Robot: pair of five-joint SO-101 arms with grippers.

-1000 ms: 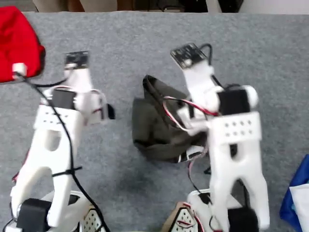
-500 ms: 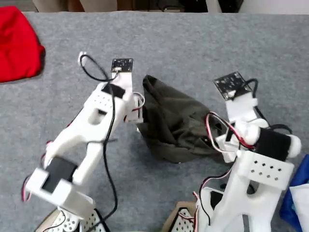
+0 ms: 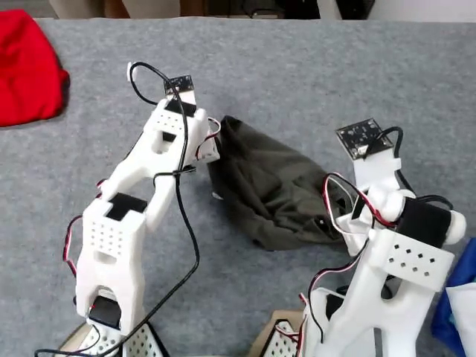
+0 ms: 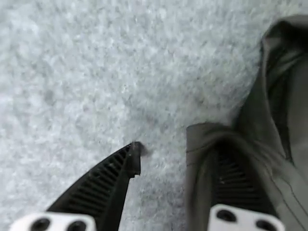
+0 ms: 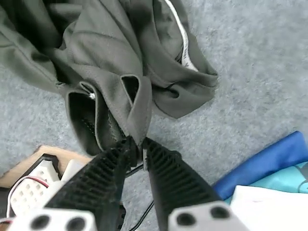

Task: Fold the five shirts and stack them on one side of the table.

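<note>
Bunched dark olive fabric shirt (image 3: 275,186) lying between my two hands, waiting to be spread for folding.

Well off to the outer side of my left hand (image 4: 180,150), a crumpled red fabric shirt (image 3: 26,71) lies on the grey felt-covered desk (image 3: 335,67). My left hand stands wide, one finger on bare felt and the other tucked under the olive shirt's edge. My right hand (image 5: 138,143) is pinched narrow on a thin fold at the opposite edge, with a blue cloth (image 5: 260,163) just beyond it. That pinch looks shallow, so a pull could slip it free. Closing my left hand here might catch several layers and leave the fold crooked. I cannot make out sleeves or collar in the bunch. The cloth hides my left hand's covered fingertip, and the red and blue pieces are cut off at the edges.
</note>
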